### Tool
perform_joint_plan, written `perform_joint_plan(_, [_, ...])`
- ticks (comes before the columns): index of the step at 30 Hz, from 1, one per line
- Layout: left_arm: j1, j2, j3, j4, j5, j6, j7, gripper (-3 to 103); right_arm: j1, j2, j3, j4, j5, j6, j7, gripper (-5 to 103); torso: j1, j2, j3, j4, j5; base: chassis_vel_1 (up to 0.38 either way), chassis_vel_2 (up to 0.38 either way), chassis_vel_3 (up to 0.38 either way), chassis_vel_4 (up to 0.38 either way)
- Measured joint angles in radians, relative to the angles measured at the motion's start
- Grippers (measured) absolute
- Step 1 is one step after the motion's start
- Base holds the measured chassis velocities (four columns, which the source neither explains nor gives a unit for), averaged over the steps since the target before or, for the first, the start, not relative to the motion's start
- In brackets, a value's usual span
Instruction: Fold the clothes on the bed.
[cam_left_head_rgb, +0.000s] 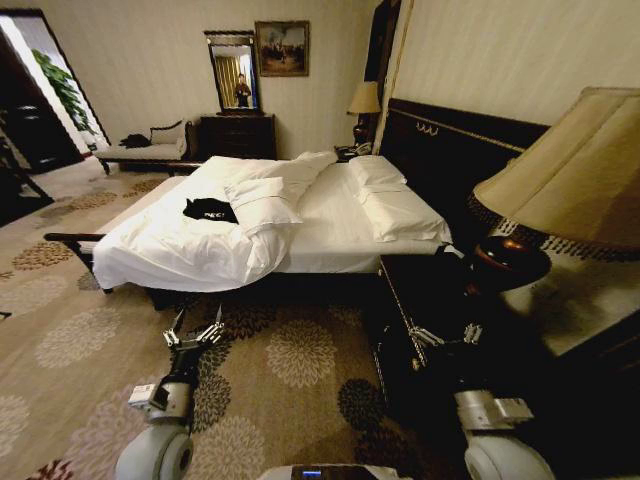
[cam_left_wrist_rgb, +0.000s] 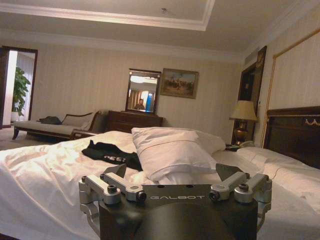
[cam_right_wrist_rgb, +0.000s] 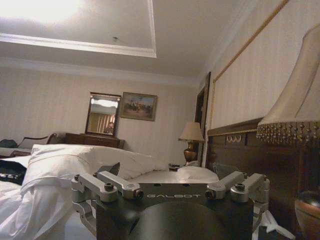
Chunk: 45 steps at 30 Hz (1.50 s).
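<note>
On the bed (cam_left_head_rgb: 340, 235), the T-shirt (cam_left_head_rgb: 210, 210) lies crumpled on the white duvet (cam_left_head_rgb: 170, 250), on the side away from the robot and toward the foot, just beside a loose pillow (cam_left_head_rgb: 262, 205). The garment looks light, limp and non-fragile; expect it to drape and bunch when lifted, and to drag the soft duvet if pinched too deep. Recommended hold points: shoulder seams or hem corners, taken one per claw, once the cloth is spread flat. The left gripper (cam_left_head_rgb: 193, 336) hangs low over the carpet (cam_left_head_rgb: 290, 370), short of the bed edge, fingers spread apart, holding and touching nothing. The right gripper (cam_left_head_rgb: 443, 337) hangs beside the dark nightstand (cam_left_head_rgb: 400, 290), fingers likewise apart and empty. Both stand well apart from the T-shirt.
</note>
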<state>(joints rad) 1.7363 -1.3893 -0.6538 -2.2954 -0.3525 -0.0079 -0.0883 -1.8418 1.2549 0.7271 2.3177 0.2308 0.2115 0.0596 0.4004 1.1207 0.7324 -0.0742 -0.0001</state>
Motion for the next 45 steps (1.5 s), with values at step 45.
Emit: perform_joint_plan(45, [0.026, -0.021, 0.008, -0.028, 0.052, -0.024, -0.002, 100, 0.016, 0.017, -0.014, -0.037, -0.008, 0.012, -0.007, 100, 0.0, 0.0, 0.0, 0.0, 0.0, -0.021, 0.029, 0.025, -0.029])
